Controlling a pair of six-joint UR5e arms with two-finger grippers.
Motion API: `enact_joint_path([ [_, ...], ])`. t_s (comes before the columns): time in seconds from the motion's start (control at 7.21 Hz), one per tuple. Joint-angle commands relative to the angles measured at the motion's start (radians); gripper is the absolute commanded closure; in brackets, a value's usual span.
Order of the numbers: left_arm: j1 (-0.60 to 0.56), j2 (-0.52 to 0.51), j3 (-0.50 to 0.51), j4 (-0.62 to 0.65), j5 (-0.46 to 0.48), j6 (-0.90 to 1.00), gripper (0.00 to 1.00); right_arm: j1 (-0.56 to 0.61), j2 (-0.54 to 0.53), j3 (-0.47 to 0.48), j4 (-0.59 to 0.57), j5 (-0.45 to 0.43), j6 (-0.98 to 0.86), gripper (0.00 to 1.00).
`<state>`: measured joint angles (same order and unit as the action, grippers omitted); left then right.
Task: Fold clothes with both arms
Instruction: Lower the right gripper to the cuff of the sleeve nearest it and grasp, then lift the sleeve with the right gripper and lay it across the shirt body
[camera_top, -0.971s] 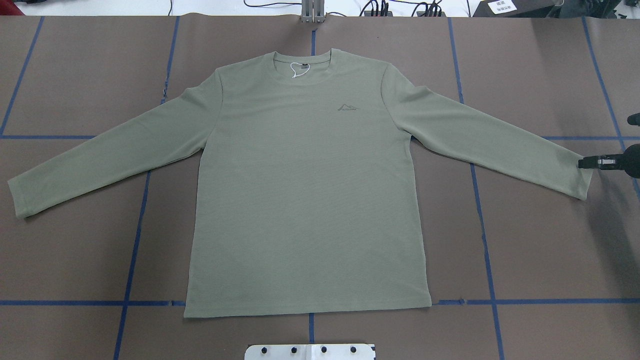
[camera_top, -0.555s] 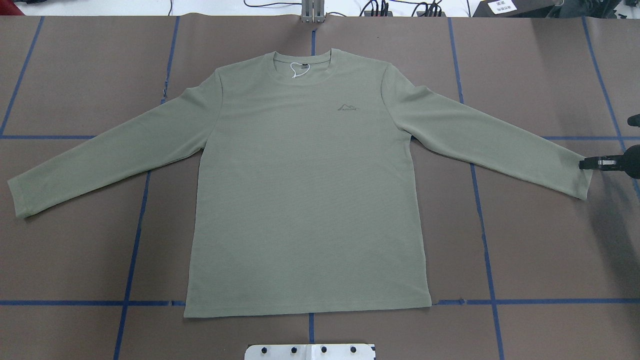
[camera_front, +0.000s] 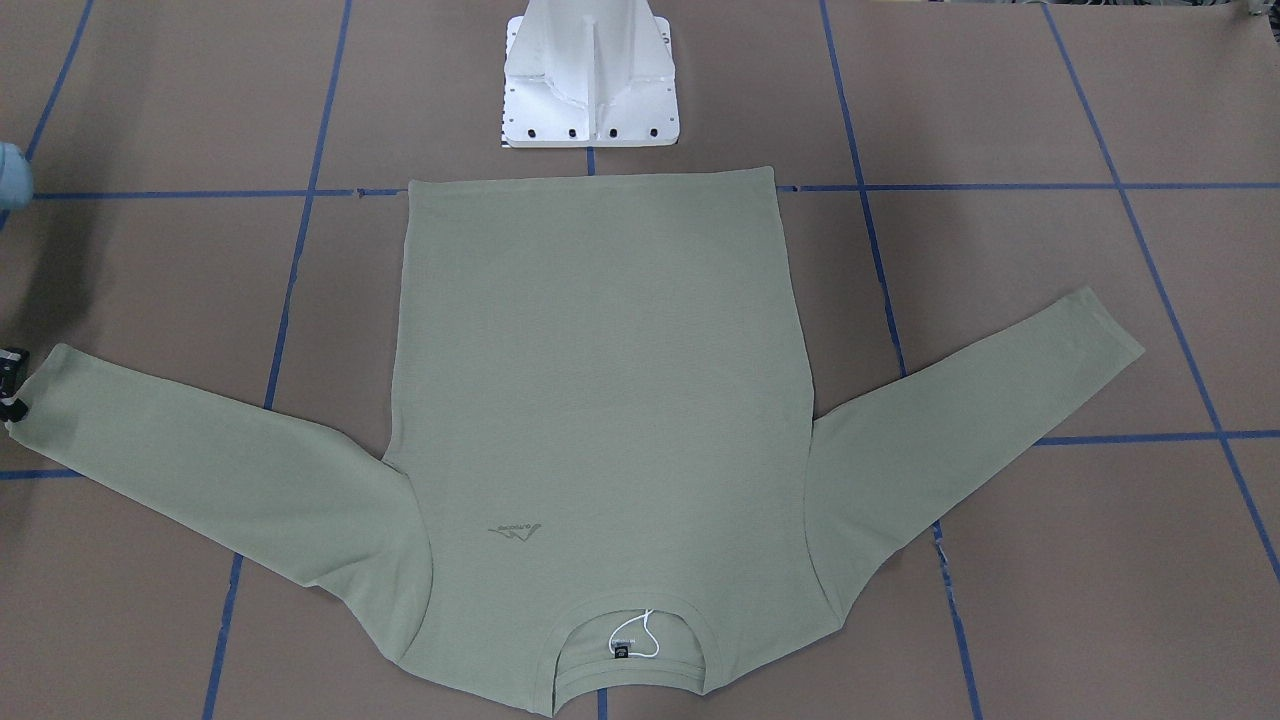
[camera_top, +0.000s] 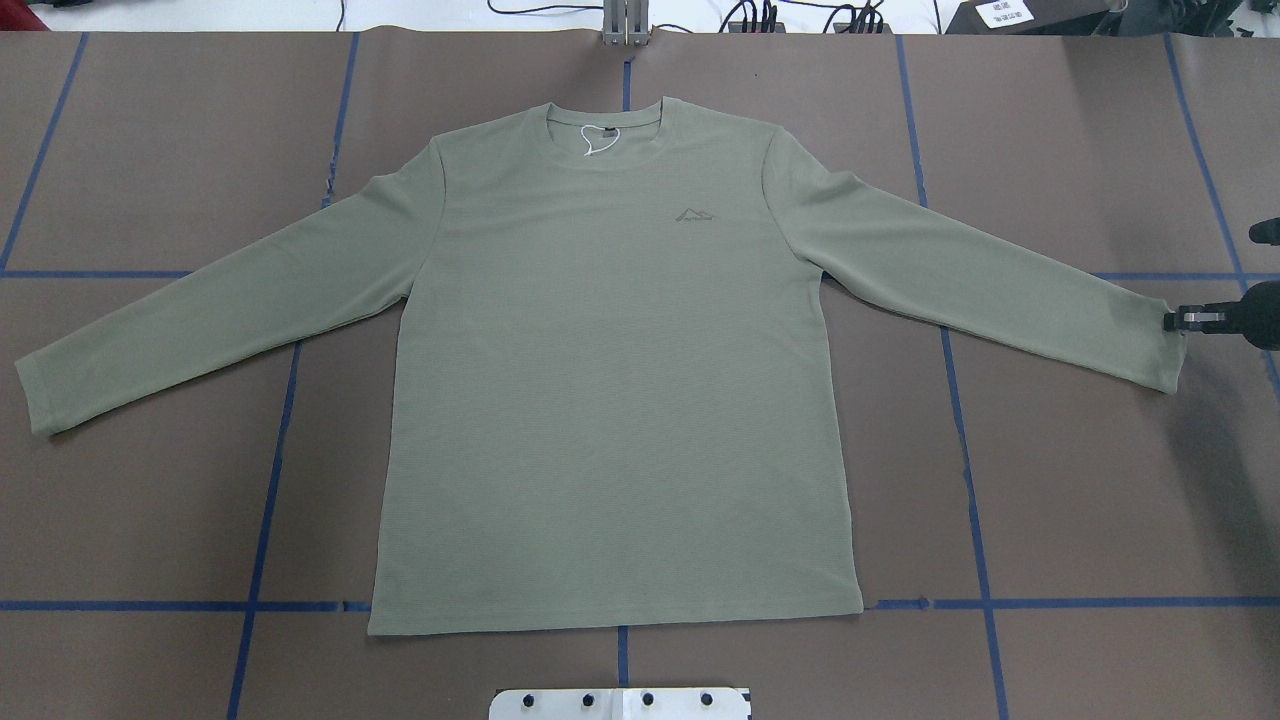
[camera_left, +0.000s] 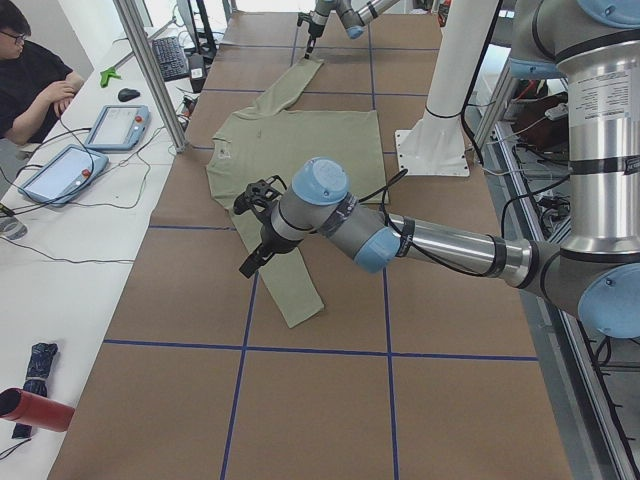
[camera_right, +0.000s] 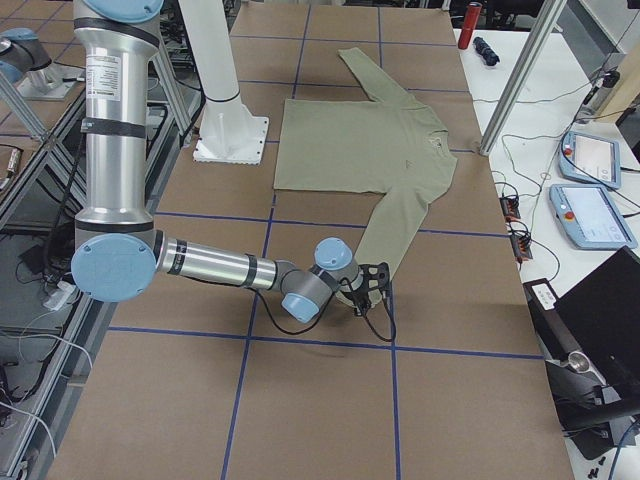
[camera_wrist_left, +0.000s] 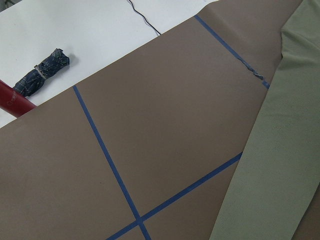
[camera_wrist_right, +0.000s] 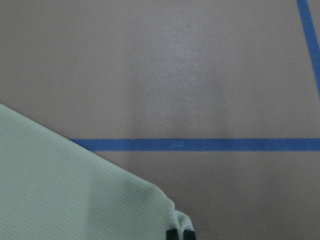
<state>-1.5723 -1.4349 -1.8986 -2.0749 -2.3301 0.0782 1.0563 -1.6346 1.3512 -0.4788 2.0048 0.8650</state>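
The sage-green long-sleeved shirt (camera_top: 610, 380) lies flat and face up on the brown table, collar at the far side, both sleeves spread out. My right gripper (camera_top: 1175, 320) is at the table's right edge, shut on the cuff of that side's sleeve. The right wrist view shows its fingertips (camera_wrist_right: 173, 234) pinching the cuff corner (camera_wrist_right: 165, 212). It also shows at the front-facing view's left edge (camera_front: 12, 385). My left gripper (camera_left: 252, 228) shows only in the exterior left view, hovering over the other sleeve (camera_left: 285, 280); I cannot tell whether it is open or shut.
The white pedestal base (camera_front: 590, 80) stands at the near edge by the shirt's hem. Blue tape lines (camera_top: 965, 450) cross the table. A side table beyond the collar holds tablets (camera_left: 115, 125), a red bottle and a folded umbrella (camera_wrist_left: 42, 75); an operator (camera_left: 30, 80) sits there.
My right gripper has shifted slightly outward and toward the far side with the cuff in it, drawing the sleeve end along. The rest of the shirt has not moved.
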Motion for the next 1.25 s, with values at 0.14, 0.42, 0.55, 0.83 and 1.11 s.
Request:
enact_joint_path([
  [0.14, 0.0, 0.001, 0.015, -0.027, 0.0, -0.002, 0.0, 0.048, -0.016, 0.206, -0.211, 0.028, 0.0, 1.0],
  [0.42, 0.002, 0.001, 0.022, -0.027, 0.0, -0.002, 0.0, 0.041, 0.014, 0.503, -0.633, -0.001, 0.002, 1.0],
  [0.55, 0.002, 0.001, 0.023, -0.027, 0.0, -0.002, 0.0, 0.044, 0.116, 0.613, -0.89, -0.033, 0.003, 1.0],
  [0.83, 0.0, 0.001, 0.024, -0.027, 0.0, 0.0, 0.0, 0.015, 0.458, 0.648, -1.377, -0.124, 0.043, 1.0],
  [1.11, 0.002, 0.001, 0.032, -0.027, 0.0, -0.002, 0.0, -0.045, 0.713, 0.564, -1.529, -0.178, 0.208, 1.0],
])
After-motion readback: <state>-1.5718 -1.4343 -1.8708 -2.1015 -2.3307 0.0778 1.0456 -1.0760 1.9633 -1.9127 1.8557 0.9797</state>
